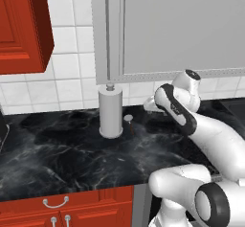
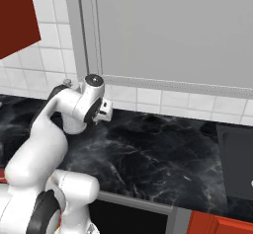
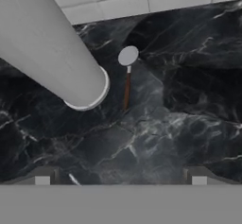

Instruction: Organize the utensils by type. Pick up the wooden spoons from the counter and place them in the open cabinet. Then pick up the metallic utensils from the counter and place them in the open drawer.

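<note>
Worktop: glossy black stone worktop [image 1: 57, 154] with faint white veining, above red cabinet fronts [image 1: 72, 207] with small silver handles.
Spoon: one slim spoon [image 3: 126, 76] with a pale rounded bowl and a thin brownish handle lies flat on the worktop, just beside the foot of the cylinder; in the left base view it shows as a small pale disc with a short brown stem [image 1: 129, 122].
Cylinder: plain matte grey upright cylinder [image 1: 110, 111] with a small knob on top, standing on the worktop near the wall; in the hand view its wall is cut off at the top left edge [image 3: 47, 53].
Hand: the hand [image 3: 120, 180] hangs above the worktop, its two dark finger tips standing wide apart with nothing between them; the spoon lies ahead of it, well clear of the tips.
Wall: white square tiles [image 1: 72, 73] with thin grout lines, smooth grey panel [image 2: 173, 30] above.
Hard to make out: in the right base view the arm hides most of the cylinder; a dark flat shape [image 2: 237, 164] at the right edge is cut off.
</note>
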### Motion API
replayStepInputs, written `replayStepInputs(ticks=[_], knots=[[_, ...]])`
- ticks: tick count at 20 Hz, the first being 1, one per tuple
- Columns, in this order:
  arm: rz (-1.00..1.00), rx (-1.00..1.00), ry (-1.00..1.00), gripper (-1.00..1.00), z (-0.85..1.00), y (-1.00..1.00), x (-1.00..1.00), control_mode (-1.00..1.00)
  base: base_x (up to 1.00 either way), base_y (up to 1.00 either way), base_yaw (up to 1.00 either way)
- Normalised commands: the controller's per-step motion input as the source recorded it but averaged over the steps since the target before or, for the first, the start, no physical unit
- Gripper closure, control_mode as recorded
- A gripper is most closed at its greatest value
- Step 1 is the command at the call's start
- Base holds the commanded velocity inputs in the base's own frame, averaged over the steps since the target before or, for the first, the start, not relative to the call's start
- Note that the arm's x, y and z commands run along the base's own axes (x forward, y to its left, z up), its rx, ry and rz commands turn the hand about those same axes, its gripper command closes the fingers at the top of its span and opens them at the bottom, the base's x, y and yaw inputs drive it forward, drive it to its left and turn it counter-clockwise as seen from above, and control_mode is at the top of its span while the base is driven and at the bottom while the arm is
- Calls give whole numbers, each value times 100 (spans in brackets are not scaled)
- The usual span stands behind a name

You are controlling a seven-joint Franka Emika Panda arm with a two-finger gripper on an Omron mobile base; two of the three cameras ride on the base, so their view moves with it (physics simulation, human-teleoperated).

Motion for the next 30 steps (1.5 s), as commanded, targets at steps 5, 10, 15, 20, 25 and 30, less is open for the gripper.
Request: replayStepInputs(ticks=[5, 10, 15, 20, 25, 30], knots=[[0, -1, 26, -100, -42, 3, 84, -100, 0, 0, 0], [-3, -1, 32, -100, -49, 10, 70, -100, 0, 0, 0], [0, 0, 7, -100, -50, 9, 46, -100, 0, 0, 0], [0, 0, -2, -100, -42, 14, 29, -100, 0, 0, 0], [0, 0, 0, -100, -29, 10, 40, -100, 0, 0, 0], [0, 0, -1, -100, -29, 4, 24, -100, 0, 0, 0]])
